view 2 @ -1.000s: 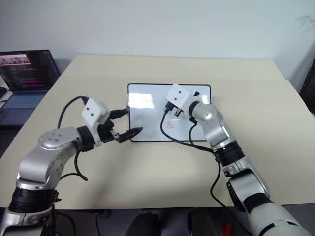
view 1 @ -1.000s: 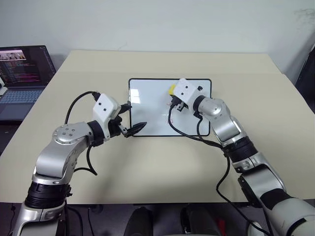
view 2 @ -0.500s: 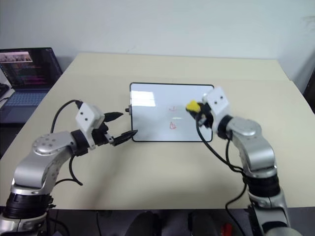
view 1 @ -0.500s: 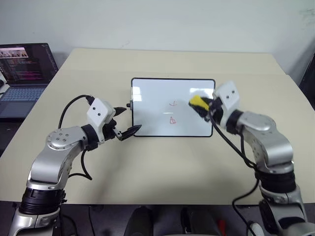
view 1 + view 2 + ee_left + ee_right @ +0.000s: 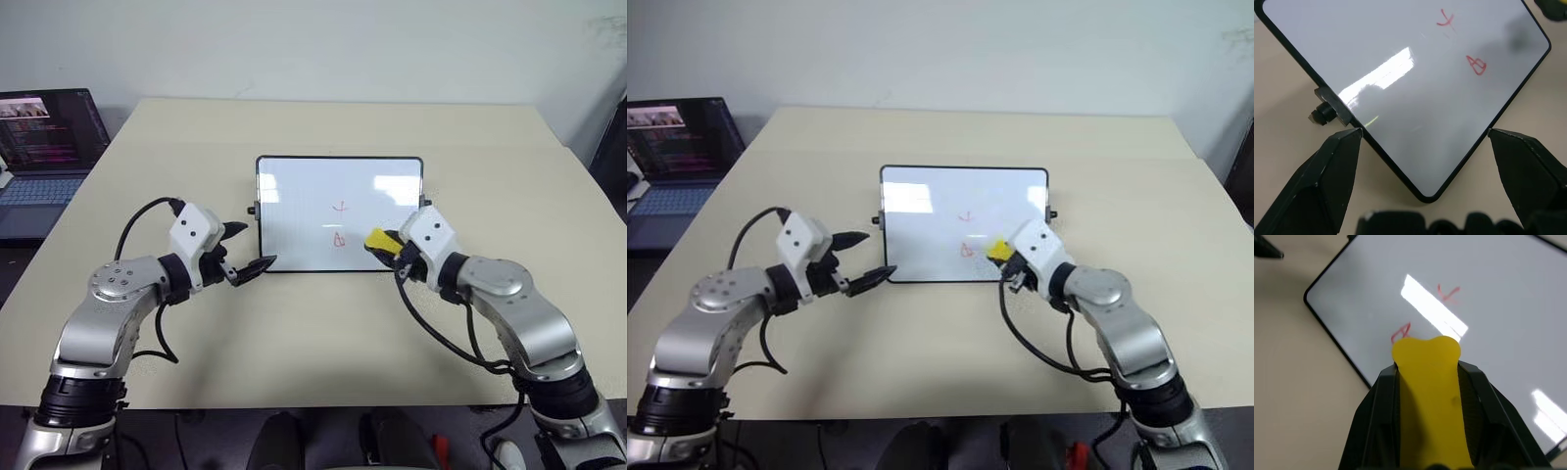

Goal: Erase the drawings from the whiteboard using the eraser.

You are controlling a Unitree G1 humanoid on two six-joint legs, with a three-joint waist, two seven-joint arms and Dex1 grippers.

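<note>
Whiteboard (image 5: 339, 212): propped at a slant on beige counter (image 5: 323, 313), centre, long side toward robot. No containers on counter.
Drawings (image 5: 339, 223): two red scribbles, one above other, mid-board.
Eraser (image 5: 380, 241): yellow, clamped in right hand (image 5: 390, 248), over board's near right corner, just right of lower scribble.
Left hand (image 5: 244, 250): fingers apart, holding nothing, at board's near left corner, by black side knob (image 5: 1321, 112).
Laptop (image 5: 44, 157): open, screen lit, far left, beside counter.
Wall: plain, pale, behind counter.
</note>
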